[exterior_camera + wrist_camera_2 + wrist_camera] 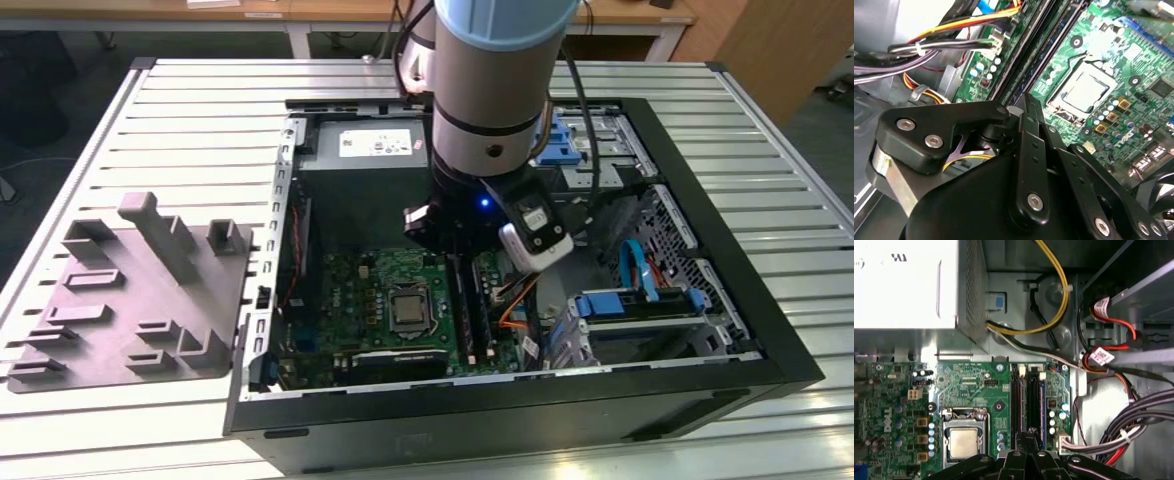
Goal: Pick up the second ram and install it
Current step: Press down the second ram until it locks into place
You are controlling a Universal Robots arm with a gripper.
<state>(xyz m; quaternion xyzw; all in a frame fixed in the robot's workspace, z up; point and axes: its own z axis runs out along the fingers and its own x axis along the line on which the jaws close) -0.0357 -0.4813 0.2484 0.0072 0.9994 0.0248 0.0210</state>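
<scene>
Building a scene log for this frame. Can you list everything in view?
computer case: 1, black, open on the slatted table
slatted table: 1, light grey, under the case
motherboard: 1, green, on the case floor
processor: 1, silver, in its socket on the motherboard
ram slots: several, black, beside the processor
power supply: 1, grey, next to the motherboard
moulded fixture: 1, grey-purple, at the exterior view's left
arm: 1, grey and blue, over the case
hand: 1, black, above the ram slots

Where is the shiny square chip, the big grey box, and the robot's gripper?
shiny square chip (pixel 963 444): first wrist view, middle of its metal lid.
big grey box (pixel 360 170): exterior view, its top face.
gripper (pixel 1029 436): first wrist view, at the tips of its fingers.
</scene>
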